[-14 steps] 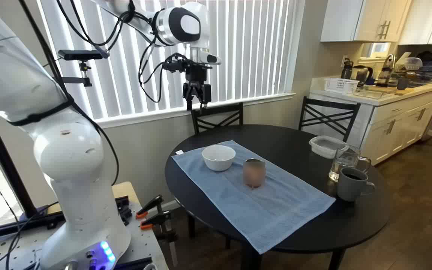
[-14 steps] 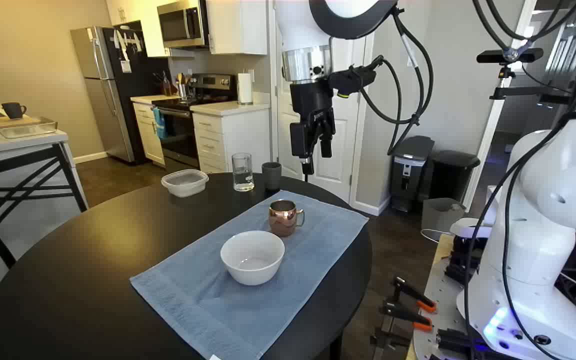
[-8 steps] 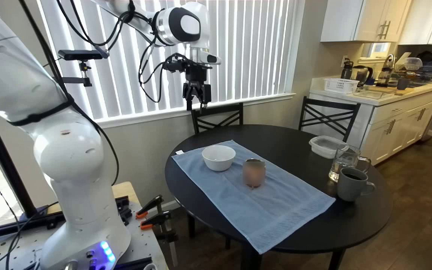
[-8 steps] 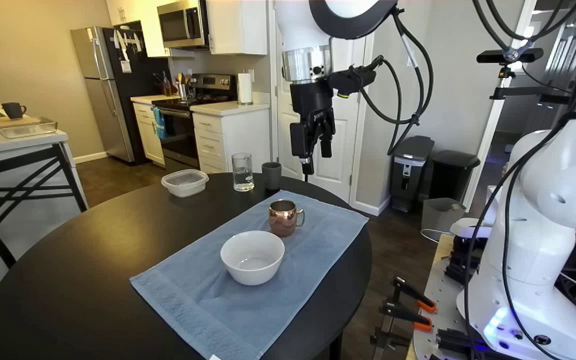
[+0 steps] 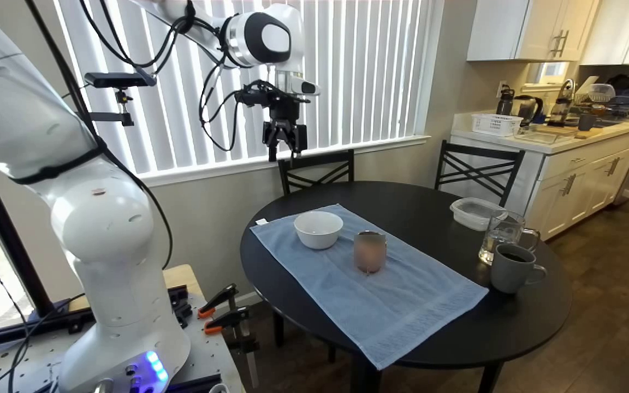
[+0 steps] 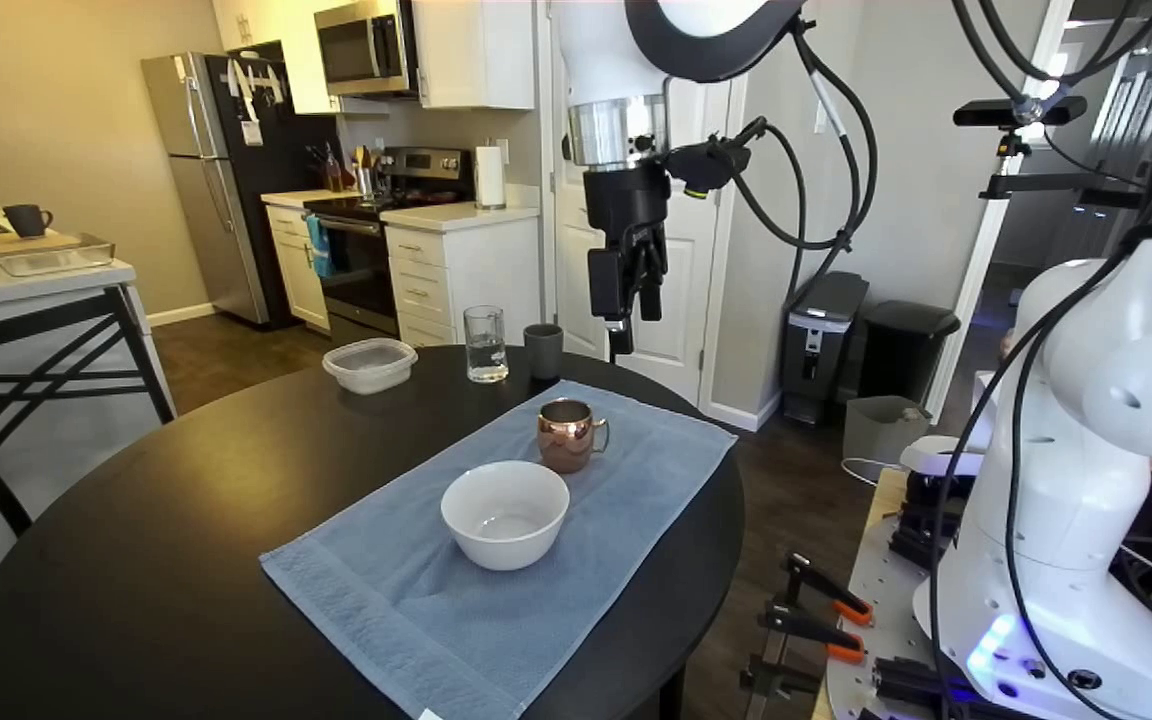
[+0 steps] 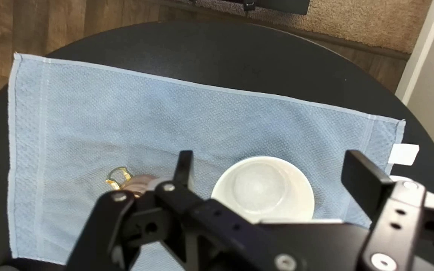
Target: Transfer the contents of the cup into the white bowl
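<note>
On the blue towel stands the cup (image 6: pixel 566 440), shiny copper, upright, with a handle. Its contents cannot be seen. Close beside it is the white bowl (image 6: pixel 504 545), whose bare inside shows in the wrist view. In both exterior views my gripper (image 5: pixel 285 152) hangs in the air, well above the table and apart from both. Its jaws stand wide apart with nothing between them. Seen from the wrist, the gripper (image 7: pixel 270 160) has the white bowl (image 7: pixel 260 188) below the gap, while the left finger partly covers the cup (image 7: pixel 141 181).
The towel (image 5: pixel 402 311) lies across the round black table (image 5: pixel 402 199). A clear glass mug of water (image 5: pixel 500 234), a grey mug (image 5: pixel 511 270) and a plastic container (image 5: pixel 473 214) stand near one side. Black chairs (image 5: pixel 478 169) stand around it, and a window is behind.
The arm has shifted very slightly, the gripper drifting a little sideways with its jaws still wide. The cup and white bowl have not moved.
</note>
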### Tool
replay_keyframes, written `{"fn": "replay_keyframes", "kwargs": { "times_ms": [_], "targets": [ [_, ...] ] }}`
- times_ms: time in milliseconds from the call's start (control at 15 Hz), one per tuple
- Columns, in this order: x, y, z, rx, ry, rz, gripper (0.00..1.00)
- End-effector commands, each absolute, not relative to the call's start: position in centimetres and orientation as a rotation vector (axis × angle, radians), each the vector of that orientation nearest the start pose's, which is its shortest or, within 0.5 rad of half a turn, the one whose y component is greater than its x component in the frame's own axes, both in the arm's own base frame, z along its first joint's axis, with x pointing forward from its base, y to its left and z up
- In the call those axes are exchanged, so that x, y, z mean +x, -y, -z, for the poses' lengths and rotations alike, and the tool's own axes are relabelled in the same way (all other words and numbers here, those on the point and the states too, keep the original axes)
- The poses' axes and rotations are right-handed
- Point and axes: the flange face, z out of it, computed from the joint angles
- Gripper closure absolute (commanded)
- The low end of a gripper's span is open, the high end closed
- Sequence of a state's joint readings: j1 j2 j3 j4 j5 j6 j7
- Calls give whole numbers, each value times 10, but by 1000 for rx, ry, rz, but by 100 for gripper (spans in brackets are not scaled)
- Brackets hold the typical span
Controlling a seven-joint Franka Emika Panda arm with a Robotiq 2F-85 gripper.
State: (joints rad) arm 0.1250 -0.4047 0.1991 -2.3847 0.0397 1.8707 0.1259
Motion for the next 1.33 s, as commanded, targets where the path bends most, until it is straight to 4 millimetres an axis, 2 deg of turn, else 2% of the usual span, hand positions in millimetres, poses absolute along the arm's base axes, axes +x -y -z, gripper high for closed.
{"fn": "replay_keyframes", "kwargs": {
  "times_ms": [0,200,400,667,733,867,1000,1067,1267],
  "targets": [
    [364,-114,-438,-3110,558,-126,0],
    [346,-80,-411,-3086,765,-142,0],
    [337,-40,-382,-3077,789,-106,0],
    [344,38,-342,-3006,367,-128,0],
    [350,57,-340,-3003,265,-120,0],
    [359,82,-338,-2979,137,-84,0],
    [369,94,-336,-2957,55,-75,0],
    [354,86,-342,-2977,94,-85,0],
    [364,93,-340,-2964,49,-93,0]
  ]
}}
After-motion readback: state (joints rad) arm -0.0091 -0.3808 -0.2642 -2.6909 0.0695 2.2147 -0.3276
